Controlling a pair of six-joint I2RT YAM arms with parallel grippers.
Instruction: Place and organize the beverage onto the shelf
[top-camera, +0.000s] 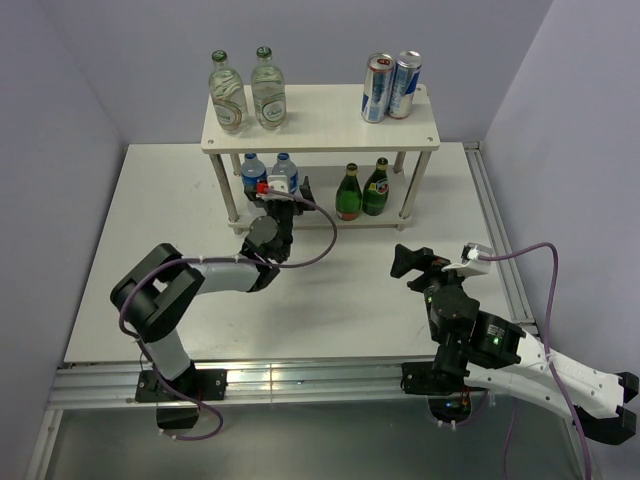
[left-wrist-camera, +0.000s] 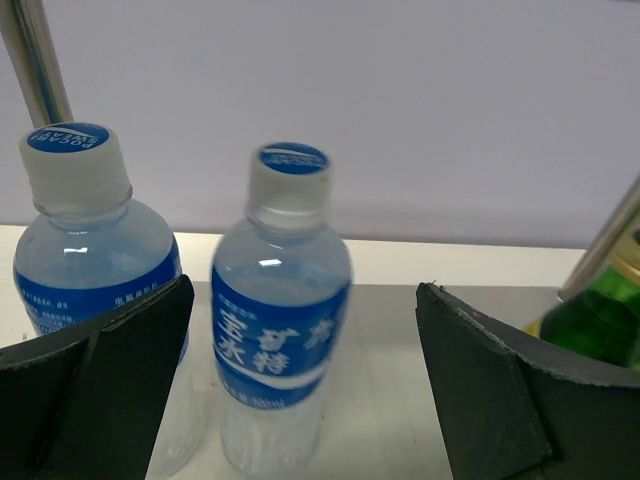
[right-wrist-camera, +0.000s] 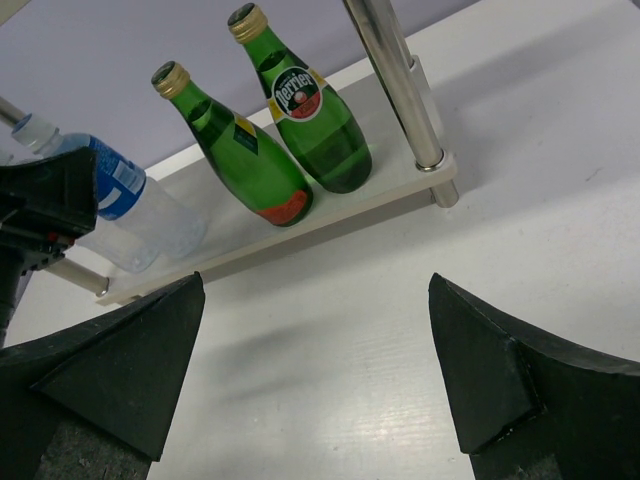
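The shelf (top-camera: 320, 122) stands at the back of the table. Its top board carries two clear glass bottles (top-camera: 228, 95) and two cans (top-camera: 390, 86). Two blue-label water bottles (top-camera: 254, 172) and two green bottles (top-camera: 362, 190) stand on the lower board. My left gripper (top-camera: 284, 198) is at the lower board's front, open. In the left wrist view its fingers (left-wrist-camera: 130, 340) stand wide on either side of the right water bottle (left-wrist-camera: 282, 300), which stands upright and free of both. My right gripper (top-camera: 412, 262) hovers open over the table, holding nothing.
The second water bottle (left-wrist-camera: 85, 240) stands close beside my left finger. A green bottle (left-wrist-camera: 600, 315) is behind my right finger. A metal shelf leg (right-wrist-camera: 395, 80) rises near the green bottles (right-wrist-camera: 300, 130). Walls close in the table on three sides.
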